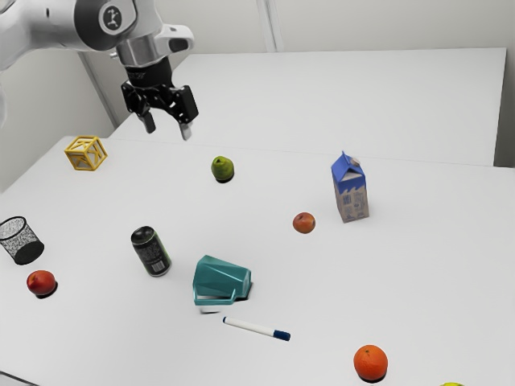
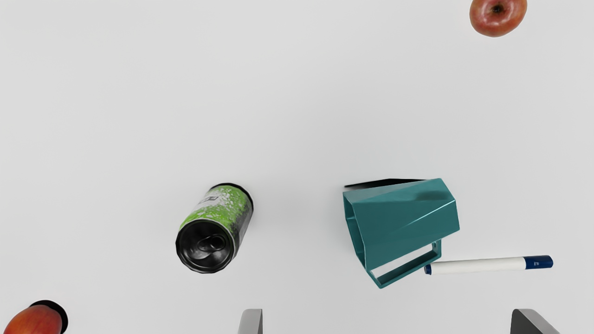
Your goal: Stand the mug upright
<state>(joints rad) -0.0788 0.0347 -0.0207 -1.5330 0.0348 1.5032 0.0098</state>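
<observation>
With the mug [image 1: 221, 281] as landmark, the white and grey arm [image 1: 48, 30] comes in from the exterior view's upper left, its wrist [image 1: 143, 50] raised well above the mug's level and off toward the exterior view's left of it. Below the wrist, the black gripper [image 1: 168, 130] points down at a slight tilt, high above the mug's level and well apart from it. Its two fingers [image 1: 186, 130] stand wide open, and in the wrist view their grey tips are apart from the mug.
</observation>
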